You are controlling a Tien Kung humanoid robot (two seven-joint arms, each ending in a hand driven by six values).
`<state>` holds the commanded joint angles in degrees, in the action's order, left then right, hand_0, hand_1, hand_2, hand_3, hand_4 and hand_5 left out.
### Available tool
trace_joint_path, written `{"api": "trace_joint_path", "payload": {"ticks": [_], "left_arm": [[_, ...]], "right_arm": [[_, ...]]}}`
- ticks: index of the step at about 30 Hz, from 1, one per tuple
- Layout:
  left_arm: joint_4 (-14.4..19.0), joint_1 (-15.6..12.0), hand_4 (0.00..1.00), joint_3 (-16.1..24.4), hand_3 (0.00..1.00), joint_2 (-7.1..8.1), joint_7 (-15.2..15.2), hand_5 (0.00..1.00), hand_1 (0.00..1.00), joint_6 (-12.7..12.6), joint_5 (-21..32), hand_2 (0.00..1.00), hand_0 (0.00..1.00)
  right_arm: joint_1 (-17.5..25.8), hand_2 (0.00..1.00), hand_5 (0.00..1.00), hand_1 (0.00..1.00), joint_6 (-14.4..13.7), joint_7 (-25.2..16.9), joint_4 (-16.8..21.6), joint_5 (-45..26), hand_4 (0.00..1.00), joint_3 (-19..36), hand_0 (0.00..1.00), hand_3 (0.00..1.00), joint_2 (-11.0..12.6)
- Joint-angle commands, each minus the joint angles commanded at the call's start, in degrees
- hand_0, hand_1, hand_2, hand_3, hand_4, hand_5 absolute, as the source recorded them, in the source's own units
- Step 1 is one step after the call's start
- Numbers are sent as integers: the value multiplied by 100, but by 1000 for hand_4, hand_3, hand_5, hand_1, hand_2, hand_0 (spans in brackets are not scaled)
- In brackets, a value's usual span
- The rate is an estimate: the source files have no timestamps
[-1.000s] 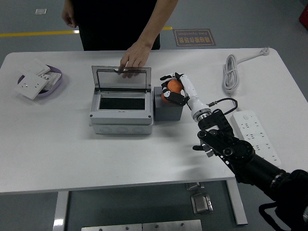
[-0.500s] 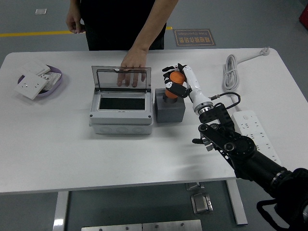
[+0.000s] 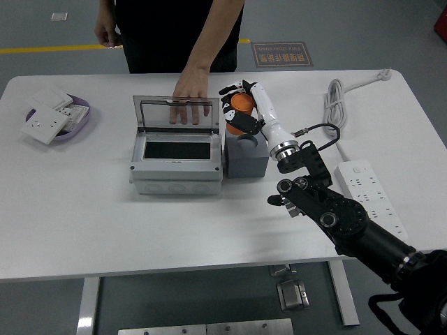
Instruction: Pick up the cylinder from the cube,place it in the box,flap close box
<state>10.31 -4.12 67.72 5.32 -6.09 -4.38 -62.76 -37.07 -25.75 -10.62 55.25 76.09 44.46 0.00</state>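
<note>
Desk surface is plain white, standing on a grey floor crossed by a yellow line; a floor sign beyond the far edge carries writing too small to read. Robot's right hand, white with black joints, has its fingers wrapped around the orange cylinder, holding it just above the dark grey cube, at the cube's far left side and close to the box. Just left of the cube sits the grey box, its transparent lid tilted up and open. A person in black stands at the far side, one hand pressed flat against the back of the lid, the other hanging by the body. A lilac dish holding white wall sockets lies at the far left. A coiled white cable and a white power strip lie to the right.
</note>
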Motion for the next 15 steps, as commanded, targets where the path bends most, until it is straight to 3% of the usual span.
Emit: {"api": "trace_joint_path", "payload": {"ticks": [4,5,7,10,11,15], "left_arm": [[0,-16,609,19,594,-3,-6,253,607,-9,2,561,578],[0,-18,610,27,595,-3,-6,268,606,-10,-2,562,578],[0,-19,610,40,595,-2,-7,268,606,-9,-10,562,578],[0,-15,610,54,595,2,-6,268,606,-7,-21,562,578],[0,-12,612,56,595,4,-6,272,607,-7,-22,562,578],[0,-9,612,72,595,16,-14,272,607,-10,-35,562,578]], "right_arm": [[-24,430,2,447,-17,363,430,385,2,-191,354,458,0],[-52,306,2,274,-14,478,541,504,2,-282,241,279,0],[-119,306,2,274,-2,684,691,742,2,-462,241,279,0],[-239,306,2,274,28,911,766,1043,2,-703,241,279,0],[-296,235,2,207,43,980,763,1135,2,-793,139,196,0],[-567,235,2,207,126,1245,652,1456,2,-1112,139,196,0]]}}
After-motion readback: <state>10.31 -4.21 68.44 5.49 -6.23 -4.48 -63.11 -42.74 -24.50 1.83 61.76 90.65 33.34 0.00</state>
